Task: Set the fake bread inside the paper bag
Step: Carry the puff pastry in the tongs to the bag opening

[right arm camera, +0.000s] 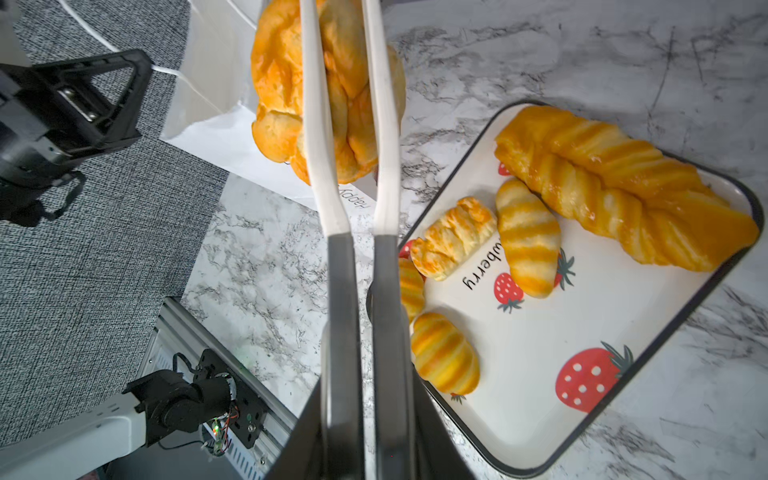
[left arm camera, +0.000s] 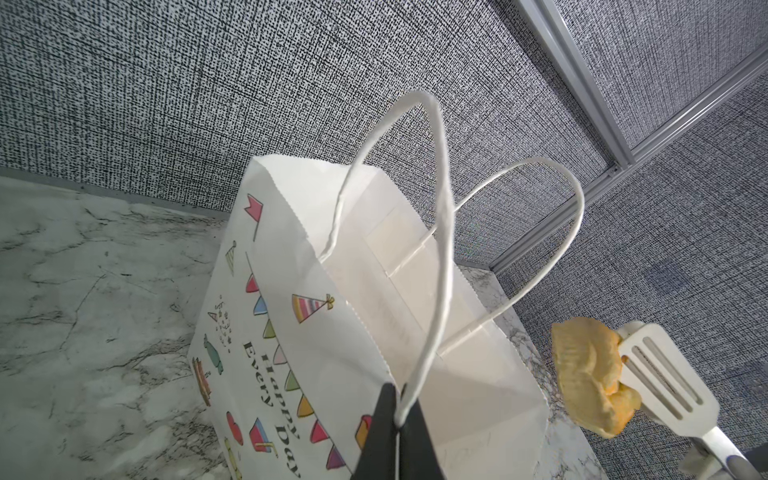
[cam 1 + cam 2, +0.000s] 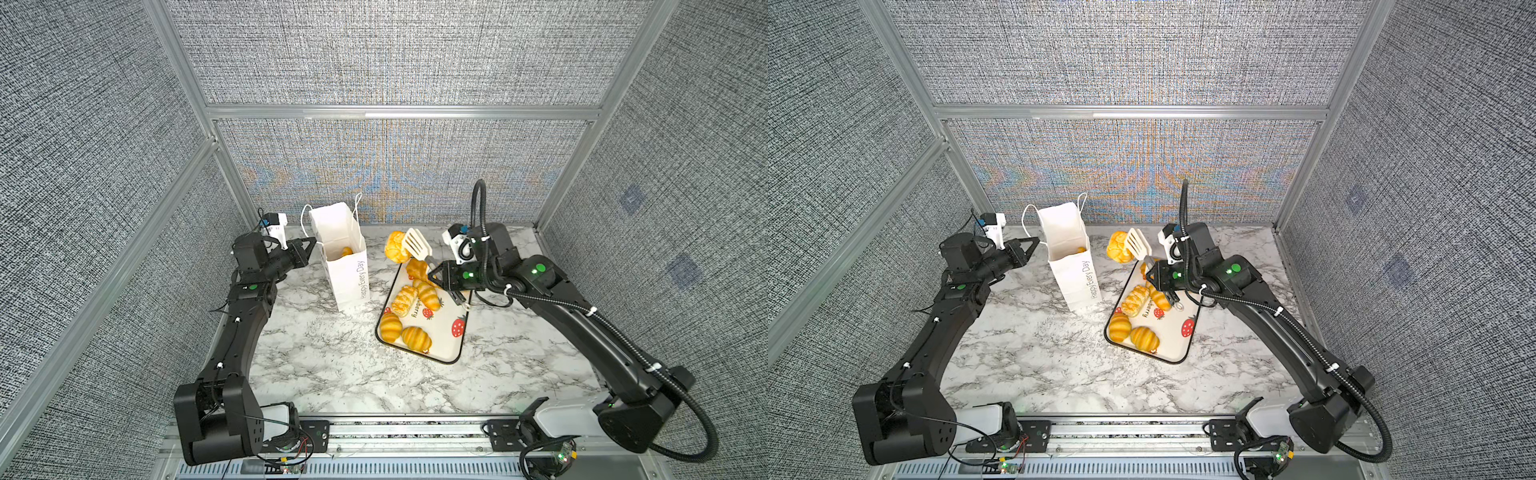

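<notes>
Round bun clamped in tongs, near the paper bag but not over its mouth.
The bun hangs above the table, past the far end of the tray. The bag opening lies to its left in both top views. The tongs' long axis runs from the right gripper up-left, so the next move likely swings further left. The right gripper squeezes the tong handles. The left gripper is pinched on a handle cord, probably steadying the bag. Other bread remains on the tray.
</notes>
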`<state>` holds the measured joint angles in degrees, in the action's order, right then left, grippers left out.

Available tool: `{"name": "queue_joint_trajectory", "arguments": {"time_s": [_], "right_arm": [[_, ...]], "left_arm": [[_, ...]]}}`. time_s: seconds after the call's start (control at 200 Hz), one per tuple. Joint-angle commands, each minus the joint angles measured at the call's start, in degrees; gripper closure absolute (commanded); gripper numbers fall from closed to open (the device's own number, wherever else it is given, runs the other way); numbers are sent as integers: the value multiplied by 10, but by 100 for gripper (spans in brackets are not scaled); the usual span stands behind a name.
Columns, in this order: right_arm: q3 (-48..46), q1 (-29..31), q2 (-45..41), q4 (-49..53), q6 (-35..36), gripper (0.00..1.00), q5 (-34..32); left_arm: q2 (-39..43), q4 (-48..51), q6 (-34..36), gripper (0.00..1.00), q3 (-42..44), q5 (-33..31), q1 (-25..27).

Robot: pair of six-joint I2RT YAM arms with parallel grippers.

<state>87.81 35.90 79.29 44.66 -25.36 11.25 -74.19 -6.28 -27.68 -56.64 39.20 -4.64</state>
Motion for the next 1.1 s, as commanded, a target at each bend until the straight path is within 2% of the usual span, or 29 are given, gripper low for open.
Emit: {"name": "queue_joint_trajectory", "arguments": {"time_s": [0.0, 0.4, 0.68, 1.096], "right_arm": [[32, 15, 17, -17, 19, 74, -12], [157, 68, 101, -33, 38, 74, -8], [230, 80, 174, -39, 40, 74, 12], [257, 78, 243, -30, 50, 72, 6]], "left_arm": [[1, -18, -4, 100, 2, 11, 0], [2, -19, -4, 100, 2, 13, -1], [3, -18, -4, 100, 2, 11, -1], [4, -18, -3, 100, 2, 11, 0]]}}
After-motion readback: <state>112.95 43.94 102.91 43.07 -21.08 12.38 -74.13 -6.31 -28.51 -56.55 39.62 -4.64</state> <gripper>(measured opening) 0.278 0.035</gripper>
